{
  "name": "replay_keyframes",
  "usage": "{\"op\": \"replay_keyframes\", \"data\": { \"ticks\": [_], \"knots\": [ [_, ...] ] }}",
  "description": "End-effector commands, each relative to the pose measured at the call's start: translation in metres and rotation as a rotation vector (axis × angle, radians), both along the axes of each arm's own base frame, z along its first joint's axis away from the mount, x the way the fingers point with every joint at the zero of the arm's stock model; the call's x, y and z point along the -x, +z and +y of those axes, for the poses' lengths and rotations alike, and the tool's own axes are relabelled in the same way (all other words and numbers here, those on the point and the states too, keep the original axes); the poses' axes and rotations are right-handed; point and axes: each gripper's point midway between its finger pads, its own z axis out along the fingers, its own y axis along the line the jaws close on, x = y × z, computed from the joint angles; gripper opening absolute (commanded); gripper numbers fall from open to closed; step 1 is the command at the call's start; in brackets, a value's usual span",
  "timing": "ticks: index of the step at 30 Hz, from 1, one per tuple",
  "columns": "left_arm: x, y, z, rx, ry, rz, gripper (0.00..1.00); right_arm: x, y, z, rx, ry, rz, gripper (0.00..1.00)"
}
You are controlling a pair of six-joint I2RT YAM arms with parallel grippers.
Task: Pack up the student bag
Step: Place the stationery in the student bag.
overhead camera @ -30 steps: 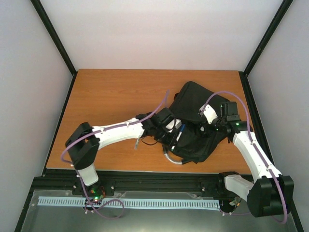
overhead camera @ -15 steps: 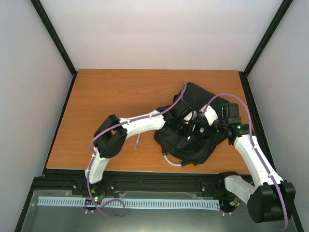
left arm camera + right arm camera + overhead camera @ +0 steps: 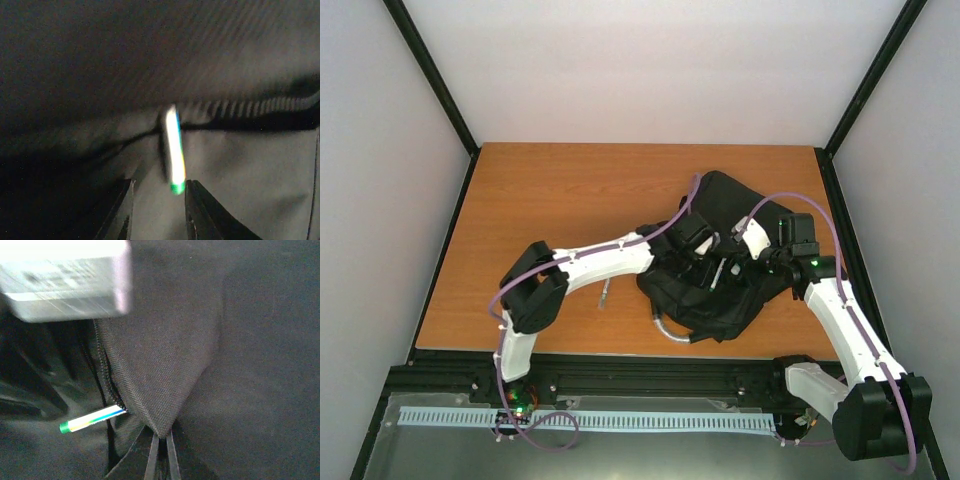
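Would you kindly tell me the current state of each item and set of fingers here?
student bag: pocket unzipped, a fabric fold pinched.
pen: loose, one end inside the pocket.
left fingers: open, off the pen.
right fingers: shut on the student bag.

White arm links (image 3: 605, 262), black joint housings (image 3: 532, 298), purple cables (image 3: 790, 197) looped along both arms, small green lights (image 3: 812, 263), dark tapered fingers (image 3: 200, 215).

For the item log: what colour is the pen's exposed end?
The pen's end is green; the right wrist view shows it best.
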Motion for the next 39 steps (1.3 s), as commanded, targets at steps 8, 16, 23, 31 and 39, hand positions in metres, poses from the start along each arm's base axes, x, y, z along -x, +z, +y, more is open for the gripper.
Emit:
{"op": "replay_keyframes", "data": {
  "ticks": [8,16,23,31,39],
  "knots": [
    [0.052,0.02,0.012,0.106,-0.121,0.013,0.01,-0.007,0.014,0.008,-0.041,0.035,-0.056,0.03],
    [0.063,-0.002,-0.009,0.177,-0.181,0.075,0.01,-0.006,0.014,0.008,-0.04,0.035,-0.056,0.03],
    [0.032,-0.017,-0.015,0.103,-0.111,-0.027,0.01,-0.006,0.013,0.008,-0.04,0.036,-0.055,0.03],
    [-0.023,-0.008,-0.021,0.051,0.019,-0.263,0.01,-0.006,0.012,0.008,-0.038,0.035,-0.053,0.03],
    [-0.067,-0.001,-0.024,0.049,0.158,-0.389,0.01,-0.006,0.01,0.008,-0.037,0.037,-0.045,0.03]
  ]
}}
